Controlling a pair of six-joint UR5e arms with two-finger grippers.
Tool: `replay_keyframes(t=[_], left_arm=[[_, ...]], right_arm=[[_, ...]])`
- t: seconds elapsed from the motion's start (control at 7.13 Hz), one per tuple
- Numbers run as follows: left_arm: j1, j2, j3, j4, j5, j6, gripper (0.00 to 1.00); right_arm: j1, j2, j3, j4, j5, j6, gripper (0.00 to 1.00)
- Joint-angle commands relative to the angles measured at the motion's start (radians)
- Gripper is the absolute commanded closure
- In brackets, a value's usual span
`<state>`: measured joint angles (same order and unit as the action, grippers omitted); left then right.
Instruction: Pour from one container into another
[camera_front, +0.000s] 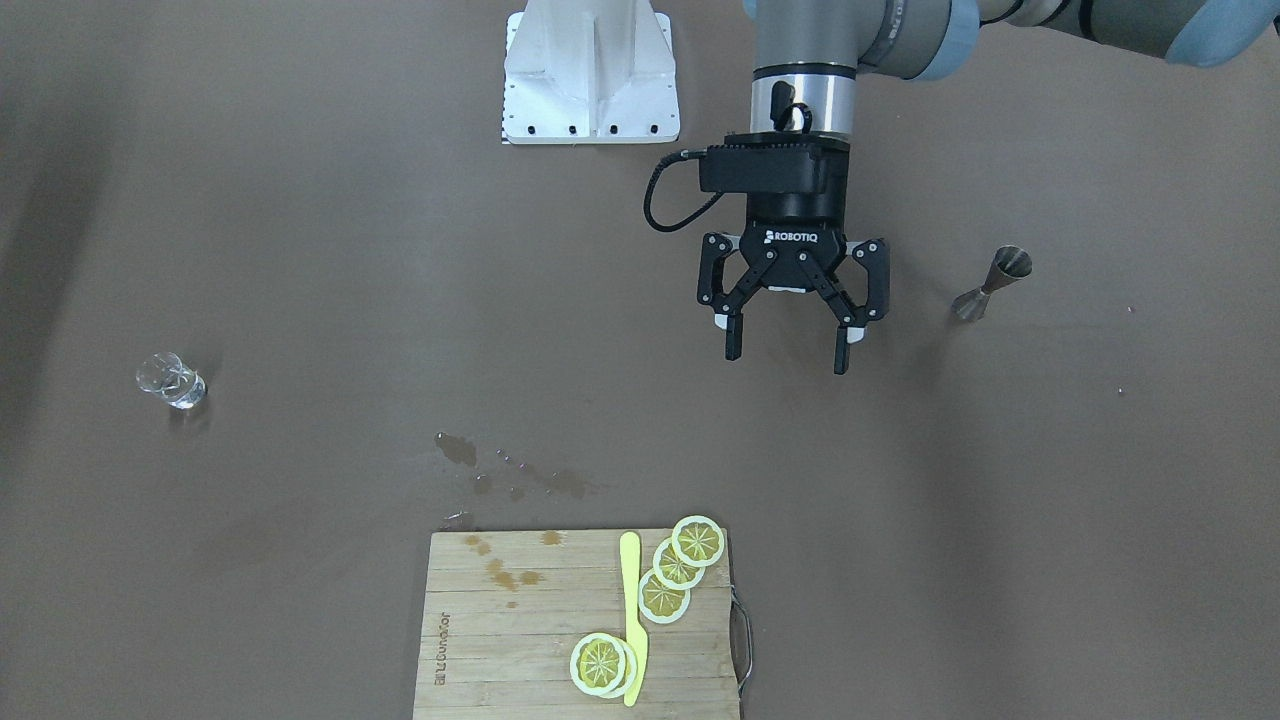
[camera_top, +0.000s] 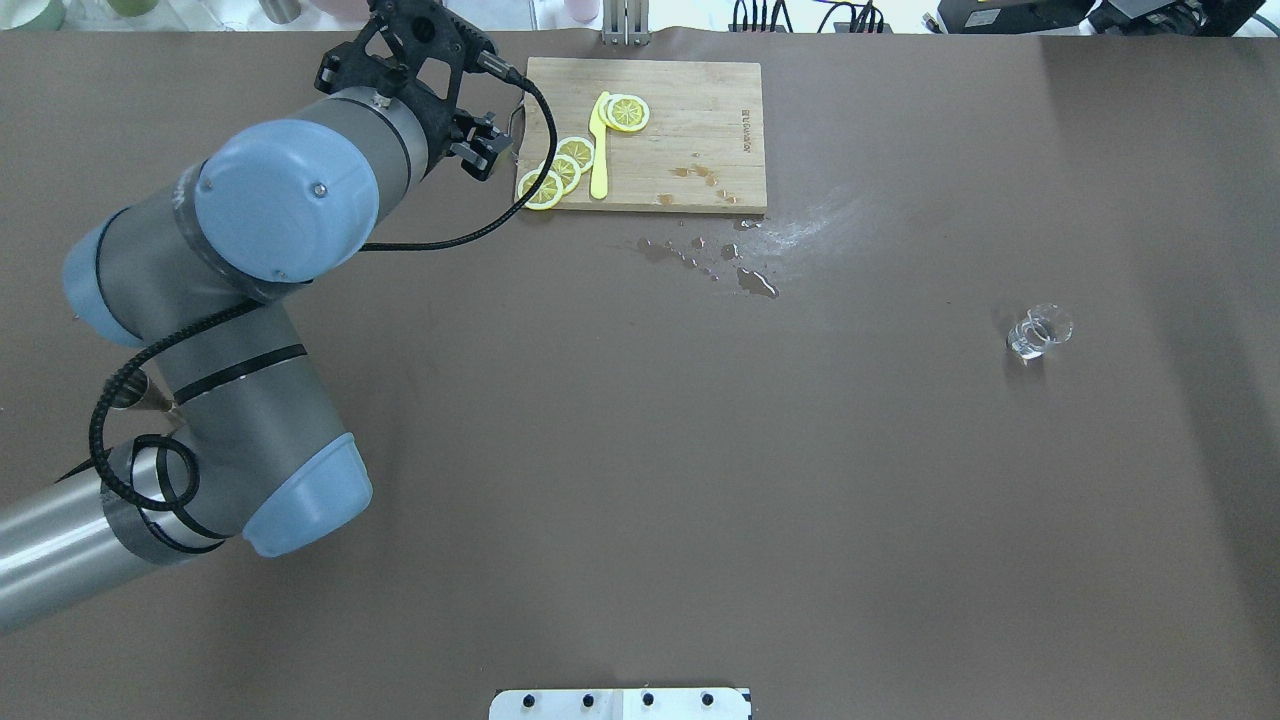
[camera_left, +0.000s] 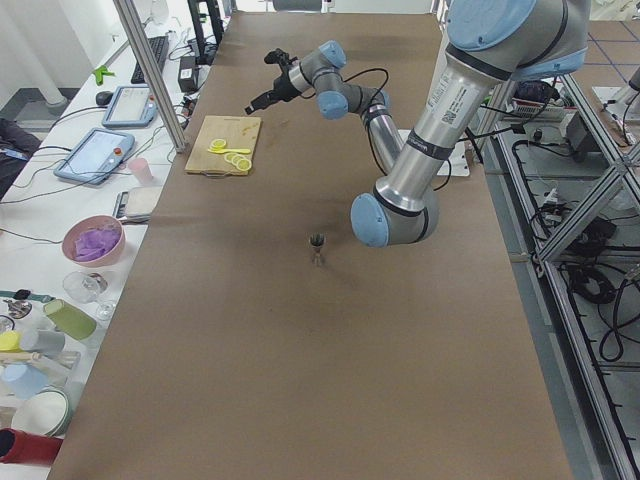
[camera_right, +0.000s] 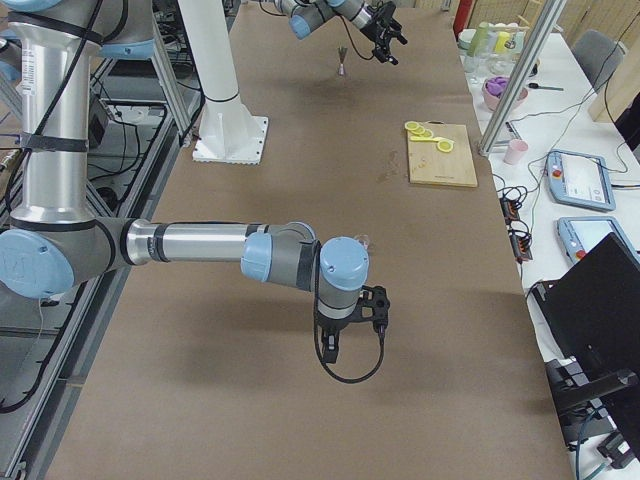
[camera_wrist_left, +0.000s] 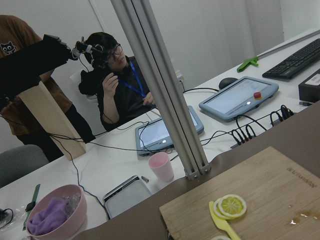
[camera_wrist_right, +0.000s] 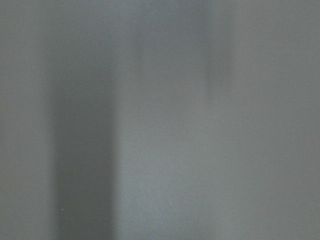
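**Left end effector** (camera_front: 788, 352): released and empty, jaws spread, hanging above the desk (camera_front: 300, 250) near mid-width.
**Jigger** (camera_front: 992, 283): stands toward the desk's left end, near the end effector but apart from it.
**Glass** (camera_front: 172, 380): stands toward the right end, well apart from both.
**Right end effector** (camera_right: 352, 325): shown only from the side, so you cannot tell whether it is released or clenched.

Expect the jigger to be light, stiff, smooth metal. Take it at its narrow waist, where the flared cups should check slipping. Treat the glass as light, fragile, slick and easily tipped.

**Spill** (camera_front: 520, 475): wet patches beside the board (camera_front: 480, 640) at the operators' edge.
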<state>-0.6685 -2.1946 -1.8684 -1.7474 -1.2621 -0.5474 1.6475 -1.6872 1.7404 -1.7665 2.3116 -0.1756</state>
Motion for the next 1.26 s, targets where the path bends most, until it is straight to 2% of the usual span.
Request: replay_keyframes(t=[0.0, 0.14, 0.42, 0.56, 0.7, 0.84, 1.12], left_arm=[[-0.110, 0.007, 0.000, 0.081, -0.229, 0.001, 0.05], [-0.175, 0.010, 0.000, 0.133, -0.352, 0.001, 0.05], [-0.302, 0.067, 0.018, 0.149, -0.559, 0.003, 0.08], [-0.392, 0.070, 0.072, 0.137, -0.714, 0.053, 0.06], [-0.448, 0.093, 0.101, 0.137, -0.768, 0.167, 0.06], [-0.503, 0.113, 0.116, 0.156, -0.773, 0.197, 0.05], [-0.587, 0.221, 0.120, 0.158, -0.874, 0.199, 0.05]], right_arm=[[0.000, -0.008, -0.021, -0.001, -0.005, 0.010, 0.00], [0.000, -0.008, -0.021, 0.001, -0.008, 0.008, 0.00], [0.000, -0.003, -0.018, 0.001, -0.003, 0.008, 0.00], [0.000, 0.001, -0.015, 0.002, -0.001, 0.001, 0.00], [0.000, 0.003, -0.012, 0.001, 0.000, 0.001, 0.00], [0.000, 0.003, -0.010, 0.002, 0.000, 0.001, 0.00], [0.000, 0.003, -0.010, 0.001, 0.003, -0.001, 0.00]])
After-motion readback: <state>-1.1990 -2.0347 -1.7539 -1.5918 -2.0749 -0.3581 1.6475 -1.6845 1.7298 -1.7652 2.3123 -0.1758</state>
